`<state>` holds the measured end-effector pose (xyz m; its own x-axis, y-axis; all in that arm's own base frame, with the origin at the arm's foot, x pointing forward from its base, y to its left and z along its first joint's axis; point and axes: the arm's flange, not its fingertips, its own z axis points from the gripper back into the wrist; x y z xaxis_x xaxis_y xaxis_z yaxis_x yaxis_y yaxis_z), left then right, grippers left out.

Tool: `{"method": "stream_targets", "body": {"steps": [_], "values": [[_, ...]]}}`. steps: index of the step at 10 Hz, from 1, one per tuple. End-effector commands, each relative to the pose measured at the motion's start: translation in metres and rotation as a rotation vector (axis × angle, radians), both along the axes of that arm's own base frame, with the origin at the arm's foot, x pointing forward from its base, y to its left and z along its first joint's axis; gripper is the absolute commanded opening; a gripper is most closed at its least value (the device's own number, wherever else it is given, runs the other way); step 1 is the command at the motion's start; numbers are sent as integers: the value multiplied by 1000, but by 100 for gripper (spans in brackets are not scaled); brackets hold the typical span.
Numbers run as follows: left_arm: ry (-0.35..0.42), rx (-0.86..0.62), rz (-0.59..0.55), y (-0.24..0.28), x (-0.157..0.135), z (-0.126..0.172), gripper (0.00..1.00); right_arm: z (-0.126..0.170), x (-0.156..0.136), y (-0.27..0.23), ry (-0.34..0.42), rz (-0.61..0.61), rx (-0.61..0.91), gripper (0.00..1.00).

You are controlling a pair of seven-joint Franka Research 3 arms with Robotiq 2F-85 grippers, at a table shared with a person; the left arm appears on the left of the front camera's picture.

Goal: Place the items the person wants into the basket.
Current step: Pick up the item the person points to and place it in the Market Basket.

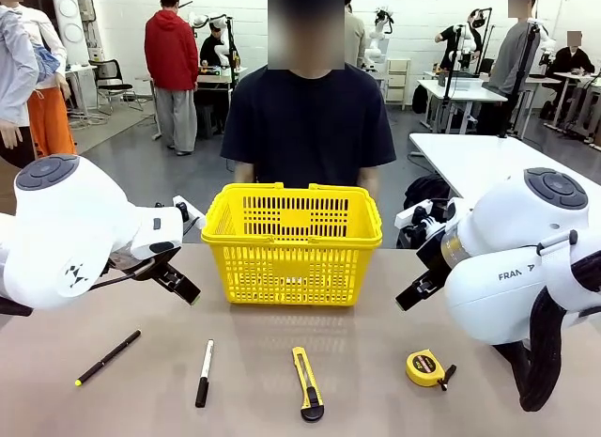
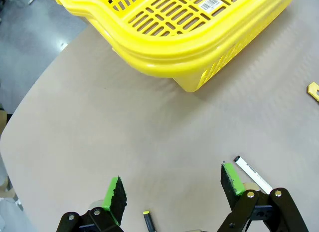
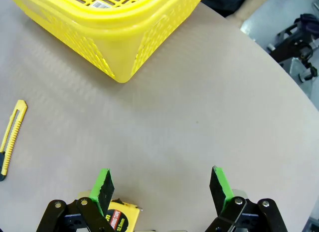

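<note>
The yellow basket (image 1: pixel 293 244) stands mid-table in front of the person (image 1: pixel 310 117) in a black T-shirt. Along the near edge lie a white marker with a black cap (image 1: pixel 204 372) and a round yellow tape measure (image 1: pixel 427 367). My left gripper (image 1: pixel 180 285) hovers open left of the basket, above the marker (image 2: pixel 251 173) and clear of it. Open too, my right gripper (image 1: pixel 413 291) hangs to the basket's right, over the tape measure (image 3: pixel 119 217). In the wrist views, the yellow-tipped end of a black pen shows low between the left gripper's green pads, and part of the tape measure between the right gripper's.
A thin black pen with a yellow tip (image 1: pixel 108 357) lies at the near left, and a yellow-and-black utility knife (image 1: pixel 307 383) lies near the middle of the front edge. Other people and tables stand in the background.
</note>
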<state>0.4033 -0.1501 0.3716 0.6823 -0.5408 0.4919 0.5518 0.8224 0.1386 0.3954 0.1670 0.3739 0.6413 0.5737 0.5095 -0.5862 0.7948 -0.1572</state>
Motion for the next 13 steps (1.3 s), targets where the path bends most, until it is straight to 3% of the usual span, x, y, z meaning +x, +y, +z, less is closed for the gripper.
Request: {"method": "stream_targets", "body": {"steps": [1,4,6,9,11,13], "values": [[0,0,0,0,0,0,100,0,0,0,0,0,0,100],[0,0,0,0,0,0,100,0,0,0,0,0,0,100],[-23,110,-30,0,-34,62,100,58,-35,17,-44,-11,-46,100],[-192,119,-53,4,-95,169,100,162,-94,23,-122,-29,-88,100],[-259,125,-45,1,-118,213,100,222,-122,23,-190,-66,-113,100],[-289,141,-49,-2,-127,247,100,263,-145,30,-257,-94,-140,100]]}}
